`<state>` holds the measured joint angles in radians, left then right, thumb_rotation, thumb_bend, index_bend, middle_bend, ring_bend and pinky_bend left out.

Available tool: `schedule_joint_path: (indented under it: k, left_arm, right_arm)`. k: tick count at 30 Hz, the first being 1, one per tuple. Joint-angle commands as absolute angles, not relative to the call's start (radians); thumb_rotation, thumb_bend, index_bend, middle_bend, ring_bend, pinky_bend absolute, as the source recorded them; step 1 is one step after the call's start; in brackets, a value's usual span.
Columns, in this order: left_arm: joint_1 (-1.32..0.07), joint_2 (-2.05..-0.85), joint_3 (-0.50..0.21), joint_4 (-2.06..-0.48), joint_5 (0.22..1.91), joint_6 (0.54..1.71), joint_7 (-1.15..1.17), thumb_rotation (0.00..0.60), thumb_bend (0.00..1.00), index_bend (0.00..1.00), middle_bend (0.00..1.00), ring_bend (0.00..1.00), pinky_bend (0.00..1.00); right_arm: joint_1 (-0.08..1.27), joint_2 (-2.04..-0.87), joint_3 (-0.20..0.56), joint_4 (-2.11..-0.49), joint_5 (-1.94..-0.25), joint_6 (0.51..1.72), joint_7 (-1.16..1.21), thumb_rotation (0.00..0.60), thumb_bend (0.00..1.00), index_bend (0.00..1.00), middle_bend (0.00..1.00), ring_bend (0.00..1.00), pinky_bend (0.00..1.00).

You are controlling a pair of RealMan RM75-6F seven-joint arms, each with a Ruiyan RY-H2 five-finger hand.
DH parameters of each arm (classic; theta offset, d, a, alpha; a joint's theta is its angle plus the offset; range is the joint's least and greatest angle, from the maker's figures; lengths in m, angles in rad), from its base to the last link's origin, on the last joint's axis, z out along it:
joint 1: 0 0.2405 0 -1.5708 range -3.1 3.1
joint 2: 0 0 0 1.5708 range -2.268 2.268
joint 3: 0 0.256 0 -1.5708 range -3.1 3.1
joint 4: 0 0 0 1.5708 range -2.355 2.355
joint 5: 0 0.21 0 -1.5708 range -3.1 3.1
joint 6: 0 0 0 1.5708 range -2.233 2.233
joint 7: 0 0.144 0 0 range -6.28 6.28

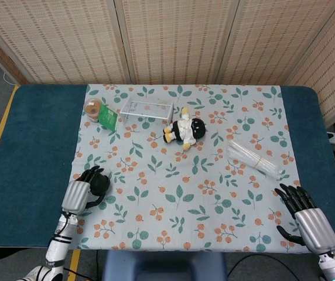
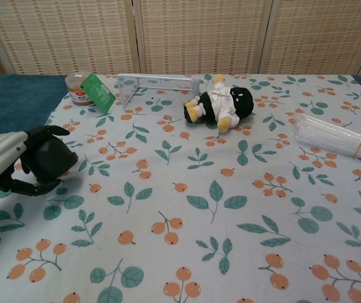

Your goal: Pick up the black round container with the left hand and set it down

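Note:
The black round container (image 2: 49, 158) is in my left hand (image 2: 7, 161), tilted and lifted off the floral cloth at the left edge. In the head view the same container (image 1: 100, 183) shows dark beyond the fingers of my left hand (image 1: 79, 194), which wrap around it. My right hand (image 1: 308, 219) rests near the table's front right corner with its fingers apart and nothing in it; the chest view does not show it.
At the back left stand a small jar (image 1: 92, 108), a green packet (image 1: 108, 119) and a clear acrylic stand (image 1: 147, 108). A plush doll (image 1: 185, 130) lies mid-back. A bundle of clear plastic tubes (image 1: 255, 159) lies to the right. The cloth (image 1: 179, 199) covers a blue table (image 1: 33, 152).

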<state>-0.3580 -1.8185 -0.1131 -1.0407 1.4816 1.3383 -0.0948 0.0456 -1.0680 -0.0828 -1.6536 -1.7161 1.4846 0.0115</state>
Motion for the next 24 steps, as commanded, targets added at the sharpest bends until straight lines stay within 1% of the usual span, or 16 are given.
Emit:
schedule_joint_path:
  k: [1,2,3,4,6,7,8,11,14,16,20,22,24]
  left_arm:
    - [-0.338,-1.726,-0.245,-1.283,1.329,1.250,-0.610,0.600,0.87,0.50,0.53,0.49,0.56]
    - [-0.337,-1.653,-0.285,-1.406,1.256,1.142,-0.780,0.600,0.86,0.50,0.53,0.49,0.56]
    - [-0.336,-1.591,-0.325,-1.492,1.195,1.049,-0.924,0.600,0.85,0.50,0.53,0.49,0.56]
    - [-0.332,-1.513,-0.386,-1.577,1.119,0.929,-1.114,0.600,0.84,0.50,0.53,0.49,0.56]
    - [-0.322,-1.427,-0.485,-1.636,1.030,0.755,-1.394,0.600,0.83,0.50,0.53,0.49,0.55]
    - [-0.315,-1.398,-0.528,-1.641,1.023,0.677,-1.513,0.600,0.83,0.50,0.53,0.48,0.55]
    - [-0.303,-1.379,-0.573,-1.632,1.053,0.610,-1.633,0.600,0.82,0.49,0.52,0.47,0.53]
    - [-0.266,-1.388,-0.625,-1.599,1.163,0.563,-1.832,0.600,0.81,0.48,0.51,0.46,0.52]
    - [-0.250,-1.407,-0.642,-1.557,1.226,0.536,-1.984,0.600,0.80,0.48,0.51,0.46,0.52]
    - [-0.248,-1.419,-0.642,-1.531,1.255,0.532,-2.043,0.600,0.80,0.48,0.51,0.46,0.52]
    - [-0.254,-1.438,-0.611,-1.488,1.347,0.572,-2.094,0.600,0.80,0.48,0.51,0.46,0.52]
    - [-0.266,-1.440,-0.574,-1.465,1.426,0.621,-2.040,0.600,0.80,0.48,0.50,0.46,0.52]
    - [-0.285,-1.443,-0.516,-1.424,1.529,0.697,-1.914,0.600,0.80,0.48,0.50,0.46,0.52]
  right_arm:
    - [0.045,-1.068,-0.083,-1.654,-1.717,1.486,0.013,0.600,0.18,0.00,0.00,0.00,0.00]
    - [0.045,-1.068,-0.083,-1.653,-1.717,1.486,0.013,0.600,0.18,0.00,0.00,0.00,0.00]
    - [0.045,-1.068,-0.083,-1.653,-1.717,1.485,0.012,0.600,0.18,0.00,0.00,0.00,0.00]
    - [0.046,-1.069,-0.084,-1.653,-1.718,1.483,0.012,0.600,0.18,0.00,0.00,0.00,0.00]
    - [0.047,-1.069,-0.085,-1.654,-1.719,1.481,0.010,0.600,0.18,0.00,0.00,0.00,0.00]
    - [0.048,-1.070,-0.085,-1.654,-1.719,1.479,0.009,0.600,0.18,0.00,0.00,0.00,0.00]
    - [0.048,-1.070,-0.085,-1.654,-1.719,1.478,0.007,0.600,0.18,0.00,0.00,0.00,0.00]
    - [0.049,-1.071,-0.085,-1.656,-1.716,1.475,0.003,0.600,0.18,0.00,0.00,0.00,0.00]
    - [0.050,-1.073,-0.086,-1.656,-1.716,1.470,0.000,0.600,0.18,0.00,0.00,0.00,0.00]
    - [0.051,-1.073,-0.087,-1.656,-1.717,1.469,-0.001,0.600,0.18,0.00,0.00,0.00,0.00]
    - [0.050,-1.070,-0.088,-1.656,-1.720,1.475,0.005,0.600,0.18,0.00,0.00,0.00,0.00]
    - [0.049,-1.068,-0.088,-1.656,-1.720,1.478,0.010,0.600,0.18,0.00,0.00,0.00,0.00]
    - [0.048,-1.065,-0.088,-1.656,-1.722,1.481,0.014,0.600,0.18,0.00,0.00,0.00,0.00]
